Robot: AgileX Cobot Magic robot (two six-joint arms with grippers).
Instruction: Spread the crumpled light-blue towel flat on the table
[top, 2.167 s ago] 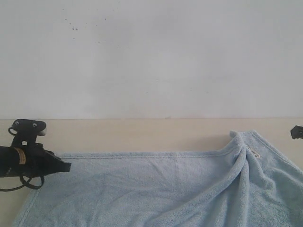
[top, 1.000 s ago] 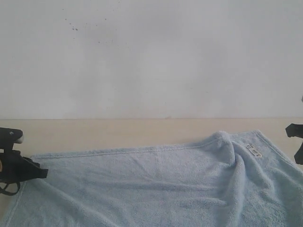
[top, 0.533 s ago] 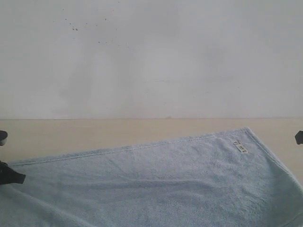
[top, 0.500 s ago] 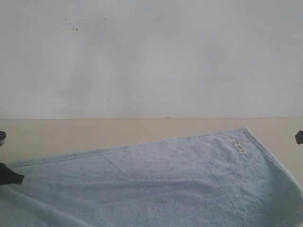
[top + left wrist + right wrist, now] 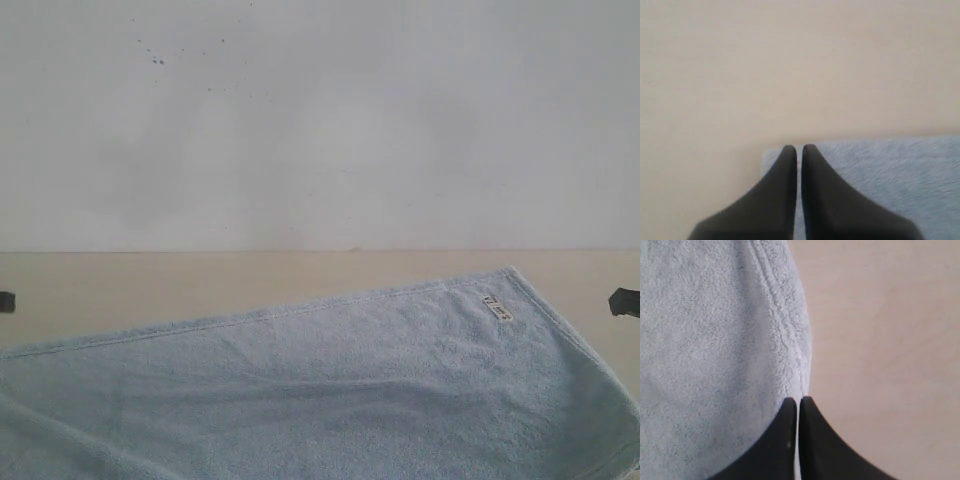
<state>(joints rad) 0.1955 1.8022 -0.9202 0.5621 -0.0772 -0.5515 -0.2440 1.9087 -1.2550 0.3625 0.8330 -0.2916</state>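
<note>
You are looking at one small white label [image 5: 497,309] sitting near the far right corner of the towel [image 5: 330,390], right of centre in the exterior view. Dark marks are showing on it, but they are too small to read.

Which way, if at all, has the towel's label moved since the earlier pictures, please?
Yes: the label has shifted left and slightly nearer the back edge of the table.

Towel [image 5: 330,390] on table [image 5: 200,280]; label [image 5: 497,309] near rear right corner; wall [image 5: 320,120] behind table.
</note>
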